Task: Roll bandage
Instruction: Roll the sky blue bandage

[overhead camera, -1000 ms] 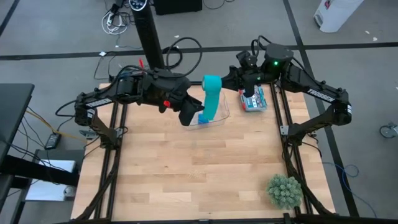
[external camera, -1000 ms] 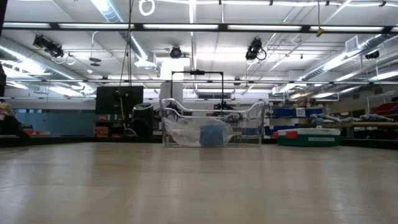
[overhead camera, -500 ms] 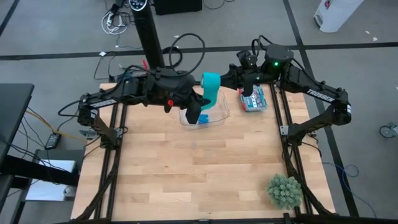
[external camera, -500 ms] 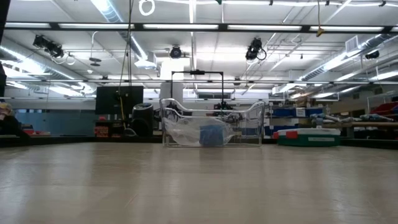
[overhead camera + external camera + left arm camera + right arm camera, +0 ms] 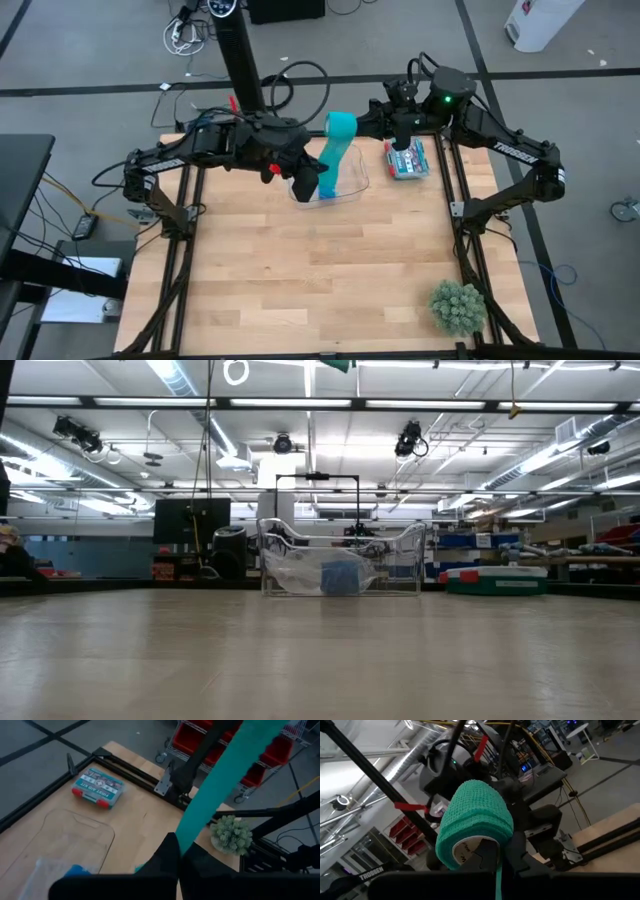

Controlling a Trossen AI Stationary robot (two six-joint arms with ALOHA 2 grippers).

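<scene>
Clamped together on the loose ribbon of the bandage, the left gripper sits high over the clear plastic tray at the far middle of the table. Its own wrist view shows the two dark fingers pinched on the teal strip, which runs taut up and away from them. Holding the tail this way likely keeps the fabric stretched flat, so it can wind on without slack or twist.

Right gripper, higher and just to the right, is closed on the rolled end of the bandage; the coil sits on top of its fingers with the ribbon dropping straight down from it. That raised position, apart from the left one, seems chosen to give a clean straight run of fabric between the two arms.

Inside the tray lie a blue roll and some crumpled clear wrapping. A first aid kit box rests on the table to the right of the tray, and a small green plant stands at the near right corner. Much of the ribbon still hangs unwound, so the rolling looks far from finished.
</scene>
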